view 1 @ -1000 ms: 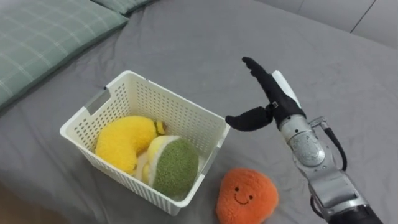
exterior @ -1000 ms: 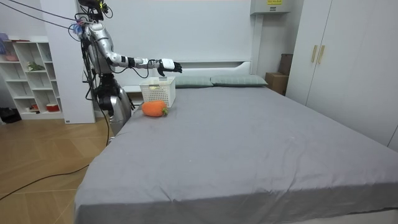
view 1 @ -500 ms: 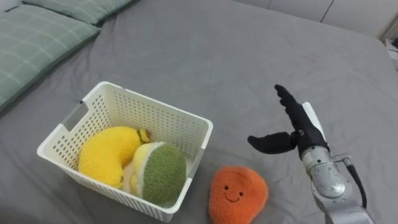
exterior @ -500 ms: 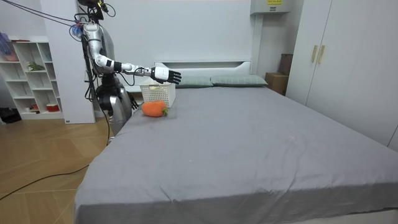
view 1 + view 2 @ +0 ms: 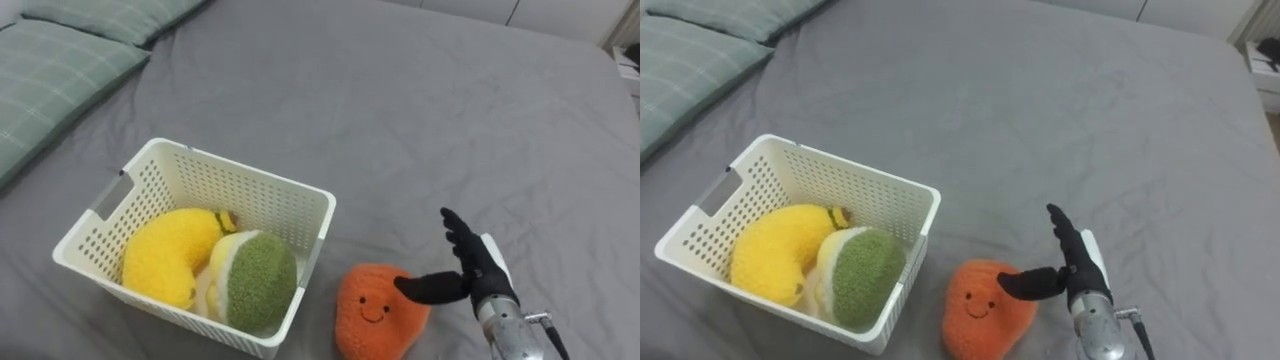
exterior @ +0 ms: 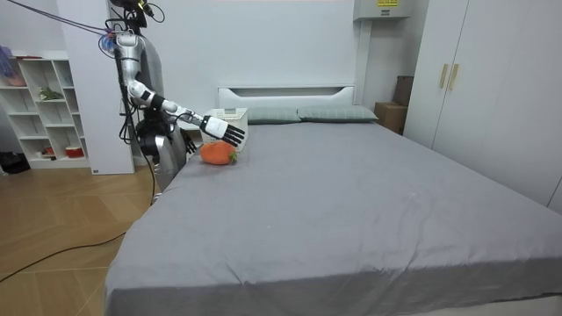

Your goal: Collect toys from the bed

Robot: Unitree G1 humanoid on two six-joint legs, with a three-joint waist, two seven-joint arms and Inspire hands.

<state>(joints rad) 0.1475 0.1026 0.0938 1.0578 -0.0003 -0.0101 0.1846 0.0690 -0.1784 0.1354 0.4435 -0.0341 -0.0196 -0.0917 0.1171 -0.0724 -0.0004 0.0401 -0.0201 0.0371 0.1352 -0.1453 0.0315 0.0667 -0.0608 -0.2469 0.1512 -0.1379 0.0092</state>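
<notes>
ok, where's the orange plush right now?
Orange plush: on the grey bed, lower centre of the left eye view, just right of the white basket, open right hand close on its right.

Green checked pillows [image 5: 60,70] lie by the headboard [image 6: 285,90] (white wardrobe [image 6: 492,88] alongside).

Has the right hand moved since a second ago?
Yes. In the room view the right hand has dropped from above the white basket to beside the orange toy.

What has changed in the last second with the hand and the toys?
The right hand, open, came down from beside the basket toward the orange toy, holding nothing. The orange toy, the basket, its yellow toy and green toy stayed put.
</notes>
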